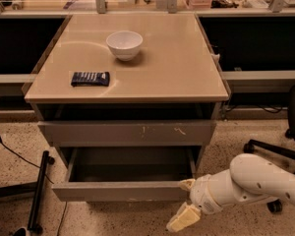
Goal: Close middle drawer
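Spread and empty, the pincer hovers by the right end of the open drawer, whose long front runs leftward.

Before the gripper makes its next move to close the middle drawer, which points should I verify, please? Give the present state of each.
1. Middle drawer shut: not ok, it stands pulled out.
2. Gripper at the drawer front: ok, by its right end.
3. Fingers free: ok, spread, holding nothing.
4. Fingers touching the front: cannot tell.
5. Nothing sticking up over the drawer rim: ok.
6. Bowl and packet out of the way: ok, both lie on the top.
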Robot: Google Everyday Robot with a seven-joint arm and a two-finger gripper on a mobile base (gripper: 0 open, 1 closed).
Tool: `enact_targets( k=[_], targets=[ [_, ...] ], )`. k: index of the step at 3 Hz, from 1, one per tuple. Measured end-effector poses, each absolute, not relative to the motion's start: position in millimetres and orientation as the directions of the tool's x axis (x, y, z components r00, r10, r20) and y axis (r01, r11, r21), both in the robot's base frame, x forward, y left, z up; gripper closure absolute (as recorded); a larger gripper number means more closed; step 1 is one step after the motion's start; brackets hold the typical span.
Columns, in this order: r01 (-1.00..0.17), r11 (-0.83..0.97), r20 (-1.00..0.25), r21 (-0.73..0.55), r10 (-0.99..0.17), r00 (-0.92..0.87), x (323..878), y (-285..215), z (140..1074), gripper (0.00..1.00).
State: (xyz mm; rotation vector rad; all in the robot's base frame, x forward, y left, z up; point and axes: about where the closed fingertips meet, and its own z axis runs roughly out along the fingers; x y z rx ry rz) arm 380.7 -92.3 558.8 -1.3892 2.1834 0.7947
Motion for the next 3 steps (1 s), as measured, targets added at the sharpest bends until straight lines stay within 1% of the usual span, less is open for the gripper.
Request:
enact_targets(
  k=[2,3],
  targets=[
    [-0.908,0.332,-0.626,0.256,-0.659,-0.417,382,-93,552,0.65],
    [-0.890,0.350,-0.666,0.292,-0.594,-0.451,400,-107,529,0.88]
  ],
)
